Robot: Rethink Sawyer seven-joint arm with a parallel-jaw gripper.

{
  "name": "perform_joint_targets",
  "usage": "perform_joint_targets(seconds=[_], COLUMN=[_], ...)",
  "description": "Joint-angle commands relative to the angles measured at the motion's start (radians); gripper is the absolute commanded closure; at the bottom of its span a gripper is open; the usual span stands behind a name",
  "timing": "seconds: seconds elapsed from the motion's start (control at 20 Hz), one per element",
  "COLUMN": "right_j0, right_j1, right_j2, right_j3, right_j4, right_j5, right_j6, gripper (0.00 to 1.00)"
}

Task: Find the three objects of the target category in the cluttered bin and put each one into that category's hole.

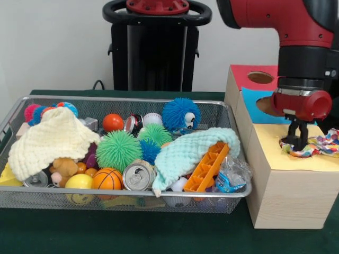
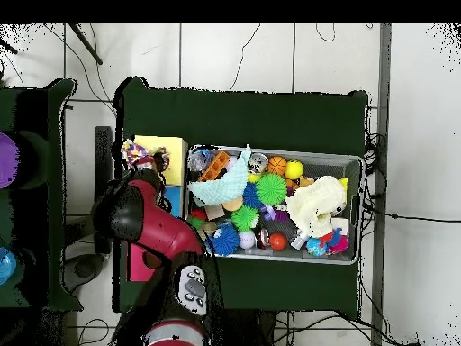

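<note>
Claw (image 1: pixel 296 138): lowered onto the yellow panel of the wooden box (image 1: pixel 280 196), fingers closed on a multicoloured cloth (image 1: pixel 318 145) that is bunched directly beneath and beside it. The step is judged to be delivery; release into the yellow panel's hole, hidden here, is called for. Wire bin (image 1: pixel 16 114), beside the box, is left cluttered.

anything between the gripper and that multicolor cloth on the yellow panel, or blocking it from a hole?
Nothing visible. The gripper is right down on the multicolored cloth, which lies on the box's yellow panel. No hole shows in the yellow panel from here; the blue hole and red hole sit uncovered.
</note>
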Motion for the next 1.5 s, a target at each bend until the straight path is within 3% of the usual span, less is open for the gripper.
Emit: perform_joint_targets(seconds=[0.05, 0.5, 1.0, 1.05, 1.5], right_j0=[0.055, 0.056, 0.008, 0.002, 0.020], right_j1=[0.009, 0.002, -0.009, -0.012, -0.009], right_j2=[-0.151, -0.186, -0.123, -0.112, -0.139], right_j3=[-0.071, -0.137, -0.128, -0.123, -0.126], right_j4=[0.126, 0.060, 0.014, 0.010, 0.020], right_j5=[0.258, 0.364, 0.293, 0.282, 0.279], right_j6=[0.176, 0.177, 0.117, 0.116, 0.134], gripper=[0.00, 0.00, 0.00, 1.00, 1.00])
